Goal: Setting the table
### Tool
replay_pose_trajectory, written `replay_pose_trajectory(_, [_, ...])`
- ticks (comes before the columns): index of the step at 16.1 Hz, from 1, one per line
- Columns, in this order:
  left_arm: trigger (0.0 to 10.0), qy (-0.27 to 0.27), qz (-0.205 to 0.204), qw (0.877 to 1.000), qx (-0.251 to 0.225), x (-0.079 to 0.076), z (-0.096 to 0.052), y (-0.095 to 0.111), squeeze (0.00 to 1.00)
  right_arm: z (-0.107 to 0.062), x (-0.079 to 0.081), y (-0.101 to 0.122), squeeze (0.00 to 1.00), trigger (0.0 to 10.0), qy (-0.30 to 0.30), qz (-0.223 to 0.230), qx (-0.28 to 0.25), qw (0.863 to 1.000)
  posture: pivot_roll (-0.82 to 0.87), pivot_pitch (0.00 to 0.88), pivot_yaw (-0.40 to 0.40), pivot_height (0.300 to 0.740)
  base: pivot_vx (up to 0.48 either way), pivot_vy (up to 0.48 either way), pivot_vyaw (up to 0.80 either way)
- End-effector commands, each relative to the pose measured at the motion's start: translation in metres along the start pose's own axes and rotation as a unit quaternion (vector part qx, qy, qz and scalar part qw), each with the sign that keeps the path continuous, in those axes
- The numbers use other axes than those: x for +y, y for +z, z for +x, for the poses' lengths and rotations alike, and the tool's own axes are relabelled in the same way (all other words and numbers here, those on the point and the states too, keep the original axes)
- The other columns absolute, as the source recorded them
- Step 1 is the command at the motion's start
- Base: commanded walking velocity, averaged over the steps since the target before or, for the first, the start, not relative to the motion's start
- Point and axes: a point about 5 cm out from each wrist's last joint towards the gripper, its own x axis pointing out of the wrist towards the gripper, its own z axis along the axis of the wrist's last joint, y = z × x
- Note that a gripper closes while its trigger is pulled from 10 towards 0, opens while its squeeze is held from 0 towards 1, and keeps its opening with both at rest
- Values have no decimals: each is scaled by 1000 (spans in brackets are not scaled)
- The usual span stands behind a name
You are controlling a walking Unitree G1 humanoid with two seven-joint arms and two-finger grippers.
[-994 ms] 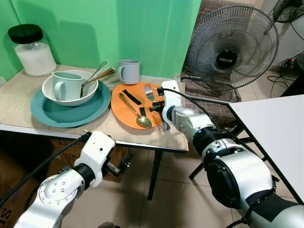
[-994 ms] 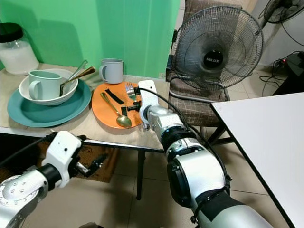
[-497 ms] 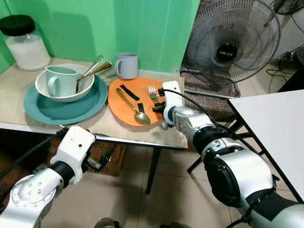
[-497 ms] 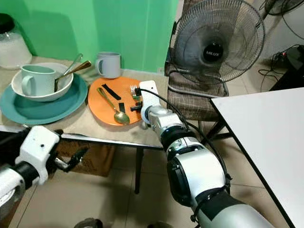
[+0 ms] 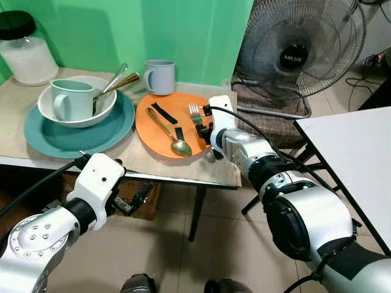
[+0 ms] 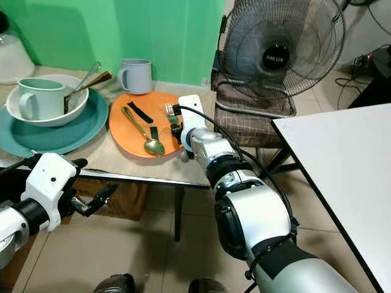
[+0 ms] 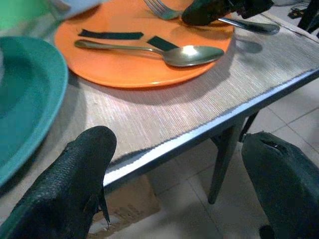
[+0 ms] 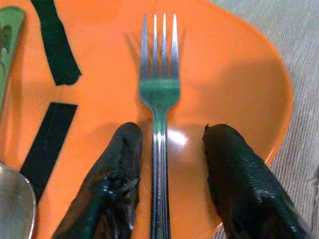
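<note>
An orange plate (image 5: pixel 149 139) lies on the matted table, bearing a silver fork (image 8: pixel 159 89), a gold spoon (image 5: pixel 166 131) and two black strips. My right gripper (image 8: pixel 172 130) is open low over the plate's right side. Its two fingers (image 8: pixel 122 164) stand on either side of the fork's handle (image 5: pixel 194 112), apart from it. My left gripper (image 7: pixel 179 144) hangs open in front of the table's front edge, holding nothing. A teal plate (image 5: pixel 43 139) at the left carries a white bowl (image 5: pixel 109 108), which holds a pale green mug (image 5: pixel 67 101) and two utensils.
A grey mug (image 5: pixel 160 76) stands behind the orange plate and a lidded jar (image 5: pixel 24 54) at the back left. A standing fan (image 5: pixel 299 55) and a cushioned chair (image 5: pixel 269 116) are to the right, beside a white table (image 5: pixel 354 159).
The head view has shifted slightly. My right gripper stays at the fork on the orange plate. My left arm has shifted a little in front of the table's front edge.
</note>
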Motion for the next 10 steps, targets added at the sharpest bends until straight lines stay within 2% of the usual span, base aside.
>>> replay_pose_trajectory(1, [10000, -14, 5, 1000, 0, -4, -2, 2, 0, 0, -6, -8, 0, 10000, -23, 0, 21, 1000, 59, 172, -98, 740, 0, 0, 0])
replay_pose_trajectory(2, [10000, -15, 4, 1000, 0, -5, -2, 2, 0, 0, -6, -9, 0, 10000, -26, 8, 24, 999, 59, 172, -100, 740, 0, 0, 0])
replay_pose_trajectory(3, [10000, -16, 3, 1000, 2, -5, -3, 2, 0, 0, -7, -10, 0, 7490, -27, 15, 26, 999, 60, 172, -101, 740, 0, 0, 0])
replay_pose_trajectory(4, [10000, -17, 2, 1000, 4, -6, -3, 1, 0, 0, -5, -10, 0, 2314, -18, 25, 27, 999, 59, 172, -104, 740, 0, 0, 0])
replay_pose_trajectory(5, [10000, -18, 2, 1000, 4, -6, -3, 1, 0, 0, -4, -10, 0, 0, -16, 26, 26, 999, 60, 170, -104, 740, 0, 0, 0])
replay_pose_trajectory(10, [10000, -28, -3, 1000, -5, -8, -2, 5, 0, 0, -2, -8, 0, 0, -9, 26, 26, 999, 61, 169, -102, 740, 0, 0, 0])
